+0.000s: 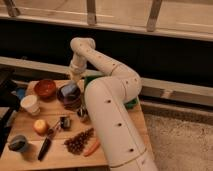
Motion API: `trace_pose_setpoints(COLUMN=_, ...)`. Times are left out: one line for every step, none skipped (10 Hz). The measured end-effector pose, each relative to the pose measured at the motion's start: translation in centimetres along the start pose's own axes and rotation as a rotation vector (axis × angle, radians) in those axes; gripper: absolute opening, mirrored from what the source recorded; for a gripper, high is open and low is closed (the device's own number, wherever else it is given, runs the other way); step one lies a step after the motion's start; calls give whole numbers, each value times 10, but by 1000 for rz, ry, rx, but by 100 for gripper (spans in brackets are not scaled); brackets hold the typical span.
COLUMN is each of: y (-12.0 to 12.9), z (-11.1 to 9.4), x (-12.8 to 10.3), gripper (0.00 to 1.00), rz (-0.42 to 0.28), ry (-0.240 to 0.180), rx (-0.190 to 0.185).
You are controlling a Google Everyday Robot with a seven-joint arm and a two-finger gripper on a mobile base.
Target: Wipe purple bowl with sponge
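A thick white arm (pixel 112 117) stood up from the lower right of the view and bent at a broad elbow (pixel 126 82). Its next segment slanted up and left to a rounded joint. From there the wrist (pixel 77 62) (slimmer than the rest) pointed straight down, with the gripper (pixel 75 76) at its tip, left of centre.

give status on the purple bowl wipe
Gripper over the back rim of the purple bowl. Sponge in gripper, over bowl. Red bowl close beside, not blocking.
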Motion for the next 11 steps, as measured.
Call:
trace_pose_setpoints(y=0, z=-3, x=7, gripper=0, rz=1, ry=2, rx=-1)
trace_pose_setpoints(y=-1, z=-5, x=14, gripper=0, rz=5, ry=5, rx=0)
trace_pose_setpoints(y=-2, z=-8, x=21, gripper=0, rz=12, ry=10, rx=1)
trace_pose_setpoints(y=-5, z=-11, x=29, gripper=0, rz=24, ry=14, rx=-1)
trace_pose_setpoints(y=-12, z=-15, x=36, gripper=0, rz=43, ry=14, rx=-2)
trace_pose_setpoints(y=-22, z=-19, x=41, gripper=0, rz=62, ry=12, rx=1)
trace_pose_setpoints(y=-28, z=-23, x=41, gripper=0, rz=73, ry=11, rx=6)
trace_pose_setpoints(y=-31, z=-25, x=34, gripper=0, rz=78, ry=0, rx=10)
trace_pose_setpoints(y=-30, z=-25, x=30, gripper=0, rz=74, ry=-2, rx=9)
trace_pose_setpoints(y=-27, z=-22, x=23, gripper=0, rz=64, ry=-7, rx=6)
trace_pose_setpoints(y=-17, z=-16, x=10, gripper=0, rz=41, ry=-15, rx=-9)
